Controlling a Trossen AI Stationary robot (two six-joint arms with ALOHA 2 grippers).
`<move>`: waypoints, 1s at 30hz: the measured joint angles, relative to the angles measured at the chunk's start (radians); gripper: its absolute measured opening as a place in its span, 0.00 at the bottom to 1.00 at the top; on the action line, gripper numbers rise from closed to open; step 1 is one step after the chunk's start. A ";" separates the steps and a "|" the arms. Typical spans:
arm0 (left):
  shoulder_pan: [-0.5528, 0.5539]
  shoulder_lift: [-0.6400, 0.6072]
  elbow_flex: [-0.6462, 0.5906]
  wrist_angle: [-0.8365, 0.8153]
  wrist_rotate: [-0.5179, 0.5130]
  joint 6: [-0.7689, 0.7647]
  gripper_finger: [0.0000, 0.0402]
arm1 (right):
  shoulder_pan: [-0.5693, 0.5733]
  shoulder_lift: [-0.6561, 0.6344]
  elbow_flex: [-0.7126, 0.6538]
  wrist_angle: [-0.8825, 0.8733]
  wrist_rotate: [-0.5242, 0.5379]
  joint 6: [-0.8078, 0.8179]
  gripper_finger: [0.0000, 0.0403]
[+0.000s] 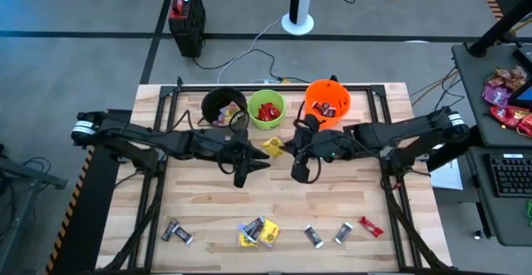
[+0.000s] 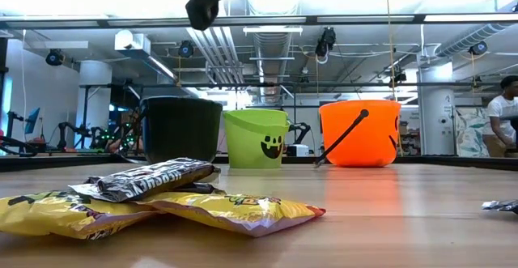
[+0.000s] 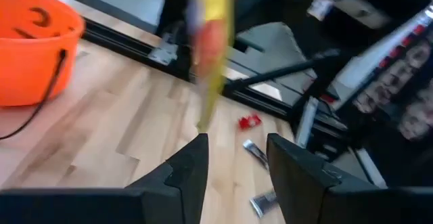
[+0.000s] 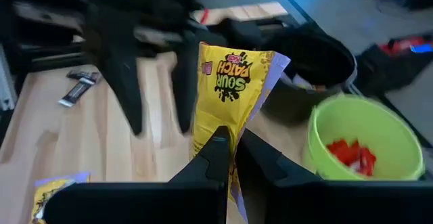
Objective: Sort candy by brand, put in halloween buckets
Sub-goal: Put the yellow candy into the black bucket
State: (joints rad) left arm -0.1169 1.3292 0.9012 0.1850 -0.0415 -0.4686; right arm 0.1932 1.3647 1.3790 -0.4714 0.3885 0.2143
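Right hand (image 4: 230, 158) pinches yellow packet (image 4: 230, 88) reading "SOUR PATCH".

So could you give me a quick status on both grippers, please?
Right gripper shut on yellow Sour Patch packet, above mid-table. Left gripper open, empty, facing it. Black bucket beyond; nothing blocking.

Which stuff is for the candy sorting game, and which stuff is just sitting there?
For the job:
- yellow packet pinched in the right gripper
- black bucket, green bucket, orange bucket
- loose candy near the table's front edge

Just lying about:
- keyboard
- black case on the floor
- bags of sweets on the side desk
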 joint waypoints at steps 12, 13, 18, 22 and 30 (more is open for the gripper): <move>0.009 -0.001 0.000 0.081 -0.175 -0.019 0.49 | -0.024 -0.003 0.056 -0.053 -0.033 -0.025 0.03; 0.009 -0.001 0.000 0.100 -0.166 0.003 0.49 | -0.024 -0.003 0.056 -0.054 -0.037 -0.025 0.03; 0.010 0.006 0.000 0.191 -0.159 0.084 0.48 | -0.024 0.014 0.054 -0.050 -0.048 -0.030 0.03; 0.011 0.010 0.000 0.177 -0.159 0.093 0.35 | -0.024 0.028 0.054 -0.049 -0.048 -0.032 0.03; 0.013 0.008 0.000 0.165 -0.183 0.048 0.03 | -0.039 0.024 0.054 -0.039 -0.068 0.002 0.04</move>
State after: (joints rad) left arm -0.1040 1.3377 0.9012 0.3504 -0.2241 -0.4204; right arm 0.1539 1.3891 1.4326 -0.5106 0.3210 0.2164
